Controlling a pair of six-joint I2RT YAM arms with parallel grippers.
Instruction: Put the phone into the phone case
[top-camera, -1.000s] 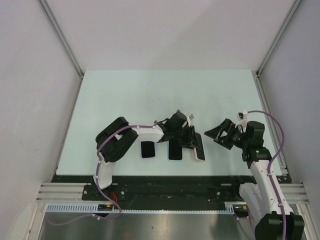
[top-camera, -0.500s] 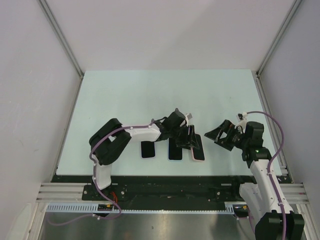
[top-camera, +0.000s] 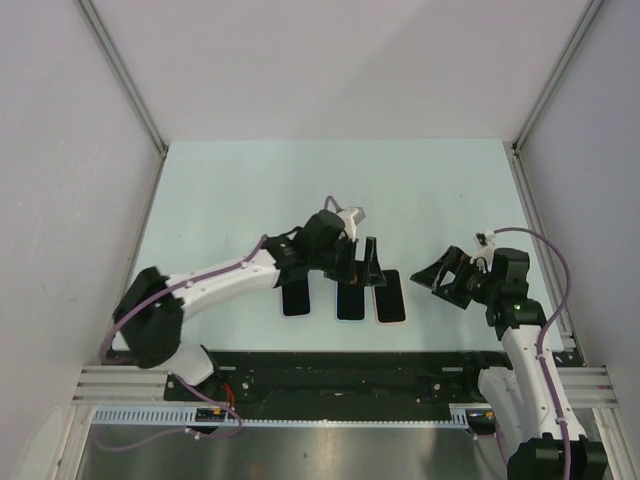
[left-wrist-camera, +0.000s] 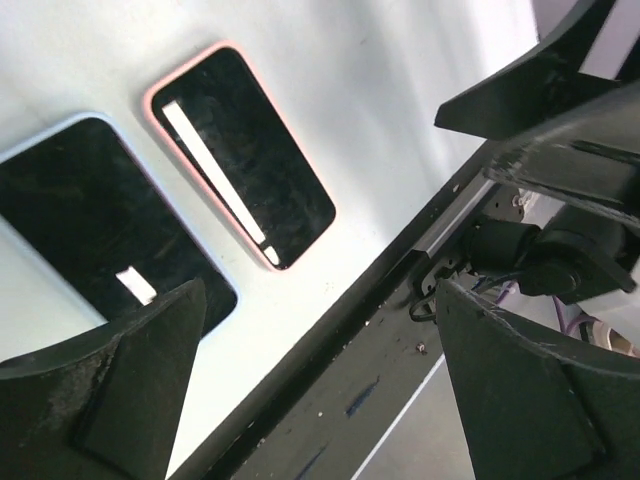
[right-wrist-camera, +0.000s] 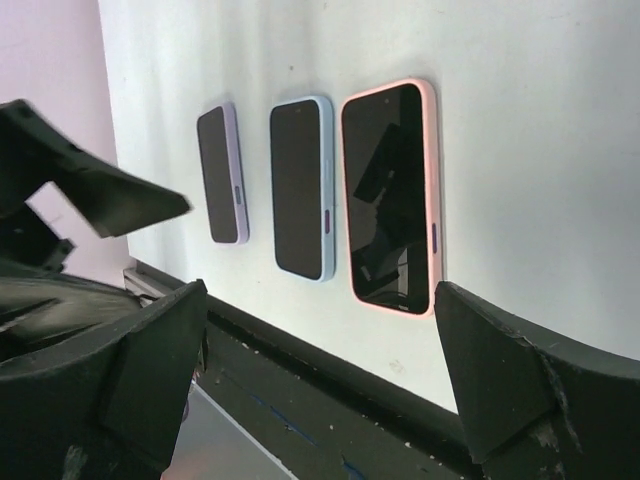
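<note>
Three cased phones lie flat in a row near the table's front edge. The phone with a dark screen sits in the pink phone case (top-camera: 388, 297) (left-wrist-camera: 240, 158) (right-wrist-camera: 390, 195), rightmost of the row. Beside it lie a blue-cased phone (top-camera: 350, 303) (left-wrist-camera: 100, 215) (right-wrist-camera: 302, 188) and a purple-cased one (top-camera: 294, 300) (right-wrist-camera: 222, 175). My left gripper (top-camera: 358, 268) (left-wrist-camera: 320, 390) hovers over the far ends of the blue and pink ones, open, holding nothing. To the right of the pink case my right gripper (top-camera: 437, 278) (right-wrist-camera: 320, 390) stands open and empty, pointing at the row.
The black front rail of the table (top-camera: 330, 358) (right-wrist-camera: 330, 345) runs just below the phones. Grey walls with aluminium posts (top-camera: 125, 80) close in the left, back and right sides.
My left gripper has opened and let go of the pink-cased phone, which now lies flat. The gripper drew back to the left and the left arm rose. The right arm barely moved.
</note>
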